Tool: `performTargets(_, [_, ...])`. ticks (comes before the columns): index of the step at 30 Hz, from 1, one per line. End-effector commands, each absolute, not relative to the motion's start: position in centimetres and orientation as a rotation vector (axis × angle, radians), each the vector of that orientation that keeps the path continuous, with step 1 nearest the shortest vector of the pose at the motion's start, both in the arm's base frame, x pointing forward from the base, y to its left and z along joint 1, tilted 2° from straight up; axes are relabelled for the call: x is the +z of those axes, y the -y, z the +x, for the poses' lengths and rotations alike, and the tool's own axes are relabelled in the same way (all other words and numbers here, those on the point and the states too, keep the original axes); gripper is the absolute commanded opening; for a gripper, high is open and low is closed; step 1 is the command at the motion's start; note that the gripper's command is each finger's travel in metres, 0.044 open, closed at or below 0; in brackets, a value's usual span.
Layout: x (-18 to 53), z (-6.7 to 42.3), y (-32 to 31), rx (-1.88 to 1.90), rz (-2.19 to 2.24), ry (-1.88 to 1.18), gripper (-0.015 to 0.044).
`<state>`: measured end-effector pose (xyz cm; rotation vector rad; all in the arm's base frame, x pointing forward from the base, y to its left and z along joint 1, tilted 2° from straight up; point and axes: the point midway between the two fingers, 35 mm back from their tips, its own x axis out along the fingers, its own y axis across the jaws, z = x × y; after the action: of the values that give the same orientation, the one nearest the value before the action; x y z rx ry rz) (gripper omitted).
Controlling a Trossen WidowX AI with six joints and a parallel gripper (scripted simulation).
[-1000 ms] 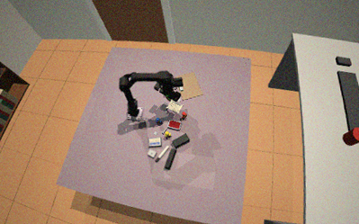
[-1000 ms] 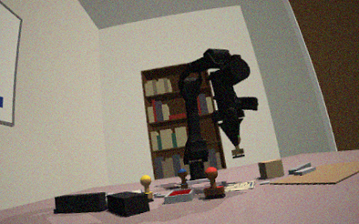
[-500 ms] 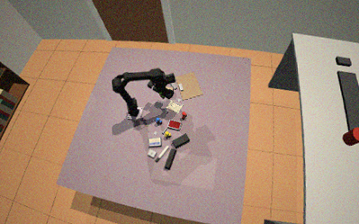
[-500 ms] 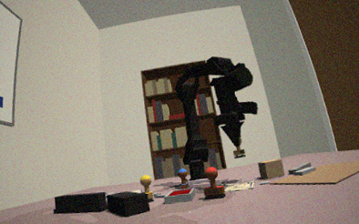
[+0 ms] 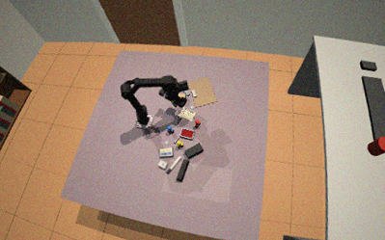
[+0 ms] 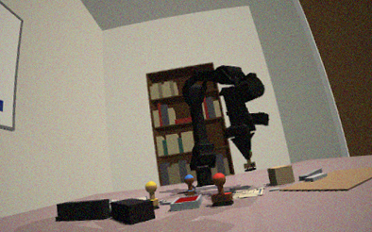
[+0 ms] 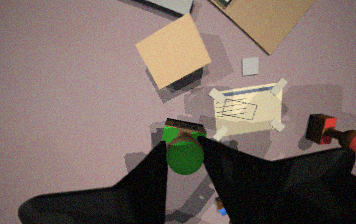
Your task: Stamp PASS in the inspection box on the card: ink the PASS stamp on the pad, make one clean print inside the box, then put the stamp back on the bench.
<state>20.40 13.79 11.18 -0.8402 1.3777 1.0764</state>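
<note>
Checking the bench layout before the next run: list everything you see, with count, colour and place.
Green-knobbed stamp: one, held in the tool above the mat.
Cream card with printed box: one, taped flat, right of the held stamp.
Red-knobbed stamp: one, beside the card.
Blue-knobbed stamp: one, near the arm base.
Yellow-knobbed stamp: one, by the black boxes.
Red ink pad: one, in a white tray.
Black boxes: two, front left.
Tan cube: one, beyond the card.
Cardboard sheet: one, brown, far right.
Tool: one, black, closed on the green stamp.
</note>
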Motion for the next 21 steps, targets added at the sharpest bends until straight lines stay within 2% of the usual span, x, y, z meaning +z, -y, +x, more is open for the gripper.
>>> performTargets(1, [10.3, 20.3, -13.8, 1.077, -0.834, -1.385, 0.0000])
performTargets(21, [7.1, 20.2, -13.9, 1.077, -0.834, -1.386, 0.0000])
